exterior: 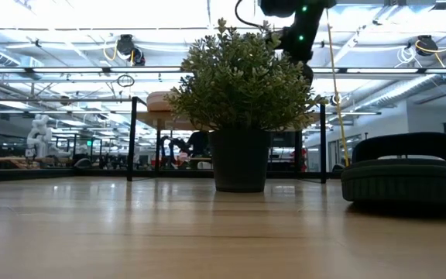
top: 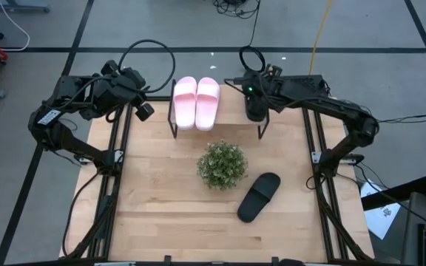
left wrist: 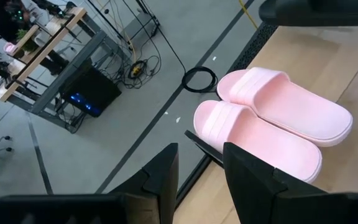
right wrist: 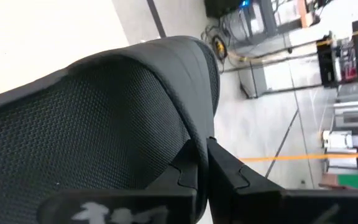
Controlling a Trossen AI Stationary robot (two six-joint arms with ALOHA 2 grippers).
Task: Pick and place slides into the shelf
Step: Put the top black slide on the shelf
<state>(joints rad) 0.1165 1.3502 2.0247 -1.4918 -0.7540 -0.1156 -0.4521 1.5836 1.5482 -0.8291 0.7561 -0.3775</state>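
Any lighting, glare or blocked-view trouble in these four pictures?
High view: even light, only faint shadows by the plant and the loose black slide. Low view: bright ceiling lights behind leave both backlit and dark. Right wrist view: the held black slide, pinched by the right gripper, fills most of the picture. Left wrist view: the pink slides are evenly lit.

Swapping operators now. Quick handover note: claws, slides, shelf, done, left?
Right claw: shut on a black slide, held over the right end of the shelf, not yet released.
Left claw: open, empty, waiting off the shelf's left end.
Pink slides: both on the shelf, side by side.
Other black slide: on the table, right of the potted plant.
Done: pink pair.
Left: set down the held slide, then fetch the last one.
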